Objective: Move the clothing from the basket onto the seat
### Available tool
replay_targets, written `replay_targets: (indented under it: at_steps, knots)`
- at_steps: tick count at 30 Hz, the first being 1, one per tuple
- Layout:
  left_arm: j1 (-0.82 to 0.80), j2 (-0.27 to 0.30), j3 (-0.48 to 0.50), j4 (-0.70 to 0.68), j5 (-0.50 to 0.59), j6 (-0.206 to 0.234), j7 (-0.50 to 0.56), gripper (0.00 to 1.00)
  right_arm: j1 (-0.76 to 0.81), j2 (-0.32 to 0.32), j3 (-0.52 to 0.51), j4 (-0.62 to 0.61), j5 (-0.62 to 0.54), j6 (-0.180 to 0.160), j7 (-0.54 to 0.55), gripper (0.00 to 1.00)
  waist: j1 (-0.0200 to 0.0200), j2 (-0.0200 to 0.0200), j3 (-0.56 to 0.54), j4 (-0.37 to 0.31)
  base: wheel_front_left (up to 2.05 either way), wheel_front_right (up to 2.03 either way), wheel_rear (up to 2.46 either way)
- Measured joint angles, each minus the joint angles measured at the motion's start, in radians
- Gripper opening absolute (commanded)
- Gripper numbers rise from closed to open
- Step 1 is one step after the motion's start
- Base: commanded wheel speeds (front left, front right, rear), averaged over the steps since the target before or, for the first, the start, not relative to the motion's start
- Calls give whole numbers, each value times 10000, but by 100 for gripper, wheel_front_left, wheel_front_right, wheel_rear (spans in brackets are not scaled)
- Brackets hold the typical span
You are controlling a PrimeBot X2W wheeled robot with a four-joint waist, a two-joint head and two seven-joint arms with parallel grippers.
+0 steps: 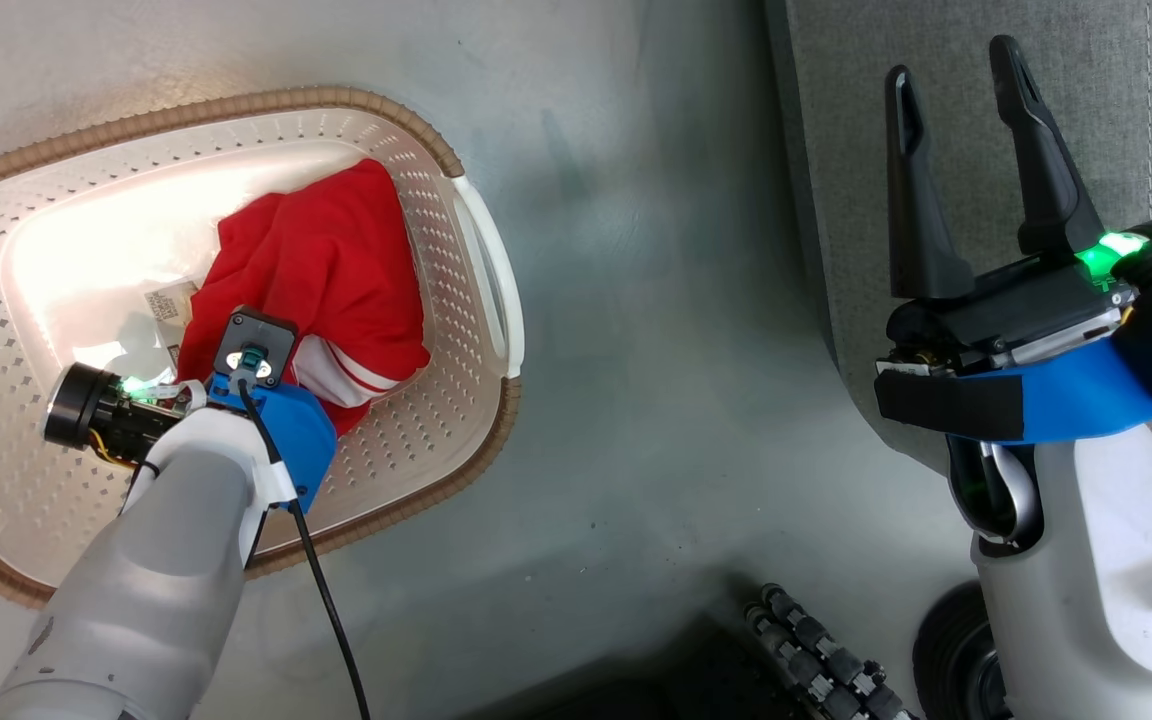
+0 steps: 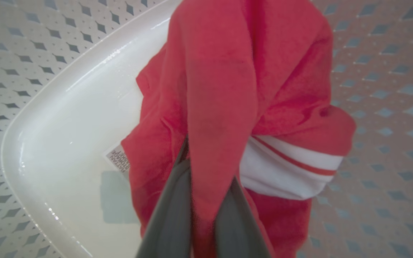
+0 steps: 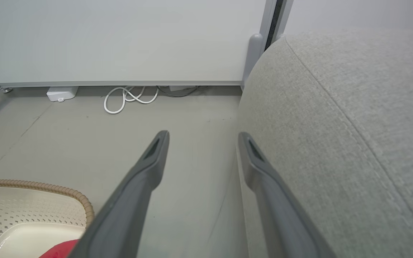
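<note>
While left fingers (image 2: 170, 211) pinch clothing (image 1: 336, 255) | long axis diagonal in basket (image 1: 236, 103) | right fingers (image 1: 921, 230) apart, empty

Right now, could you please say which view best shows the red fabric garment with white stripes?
Left wrist view: the red fabric garment is close, stripes sharp. Head view shows it bunched in the cream perforated basket; right wrist view, a red corner.

Label (image 2: 118, 162) partly hidden under clothing (image 2: 224, 89); basket (image 1: 336, 98) left end cut off.
</note>
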Motion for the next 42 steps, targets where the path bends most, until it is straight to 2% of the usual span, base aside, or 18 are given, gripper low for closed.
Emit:
replay_targets:
  at_steps: [16, 23, 32, 42]
  knots:
    - [-34, -257, 13, 274, -359, -132, -219, 0, -12, 0, -31, 54, -311, 0, -4, 100, 0, 0, -287, 108, 0, 0, 0]
    - [145, -460, 58, 316, -564, -184, -410, 0, -14, 2, -21, 247, -474, 0, -4, 100, 0, 0, -805, 206, 0, 0, 0]
    - [1002, -658, 219, -215, -853, -545, -679, 0, 157, 12, 15, 738, -640, 0, -6, 100, 0, 0, -2380, 450, 0, 0, 0]
    - [2419, -899, 750, -2499, -834, -790, -702, 0, 1011, -50, 54, 1315, -805, 0, 157, 100, -2, 0, -4785, 1016, 0, 0, 0]
